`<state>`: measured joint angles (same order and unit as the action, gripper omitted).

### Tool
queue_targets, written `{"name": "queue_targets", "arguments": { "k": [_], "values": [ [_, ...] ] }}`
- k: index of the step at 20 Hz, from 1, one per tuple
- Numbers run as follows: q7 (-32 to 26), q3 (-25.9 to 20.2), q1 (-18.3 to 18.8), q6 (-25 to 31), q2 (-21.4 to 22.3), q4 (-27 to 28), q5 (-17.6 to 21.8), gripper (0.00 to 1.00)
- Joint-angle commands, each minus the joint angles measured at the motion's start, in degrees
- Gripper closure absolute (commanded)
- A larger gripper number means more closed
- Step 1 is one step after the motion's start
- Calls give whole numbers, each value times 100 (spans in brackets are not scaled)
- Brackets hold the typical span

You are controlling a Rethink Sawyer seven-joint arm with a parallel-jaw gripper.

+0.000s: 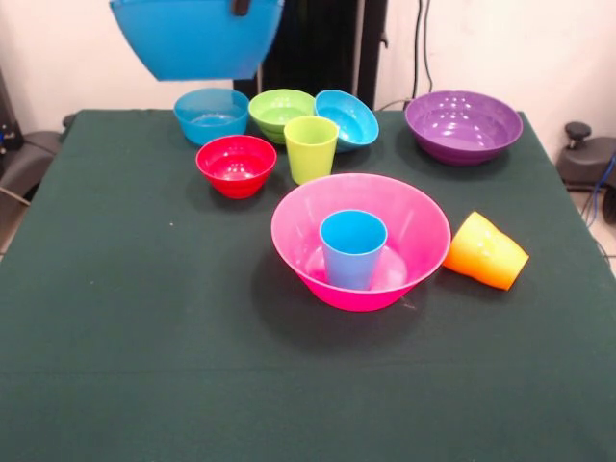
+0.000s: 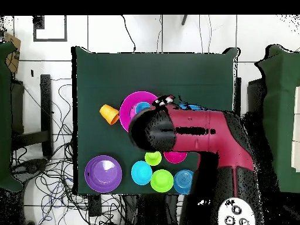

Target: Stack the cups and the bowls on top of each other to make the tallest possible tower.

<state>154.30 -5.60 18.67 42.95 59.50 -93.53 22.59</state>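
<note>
The large blue bowl point(image 1: 197, 37) hangs in the air at the top left of the front view, above the middle of the table. My gripper point(image 1: 241, 6) is shut on its rim; only a black fingertip shows. The huge pink bowl point(image 1: 361, 241) stands mid-table with the light blue cup point(image 1: 352, 248) upright inside it. An orange cup point(image 1: 486, 252) lies on its side, touching the pink bowl's right. The lime green cup point(image 1: 310, 148) stands upright behind. In the overhead view my arm point(image 2: 193, 132) covers the gripper and part of the pink bowl point(image 2: 133, 103).
Along the back stand a red bowl point(image 1: 236, 165), a ribbed cyan bowl point(image 1: 211, 115), a lime green bowl point(image 1: 280, 113), a tilted small blue bowl point(image 1: 347, 118) and a wide purple bowl point(image 1: 463, 126). The dark green tablecloth point(image 1: 144, 337) spreads out in front.
</note>
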Motion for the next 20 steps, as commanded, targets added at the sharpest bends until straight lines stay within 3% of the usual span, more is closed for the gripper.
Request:
{"name": "queue_targets", "arguments": {
  "k": [1,10,16,20],
  "values": [
    [1671,427,-427,680,-879,851,-193,100],
    [1985,827,-945,502,-1351,1137,-578,100],
    [2176,1091,-1310,736,-1508,1380,-950,100],
    [2005,1233,-1406,843,-1561,1492,-1127,100]
  ]
}}
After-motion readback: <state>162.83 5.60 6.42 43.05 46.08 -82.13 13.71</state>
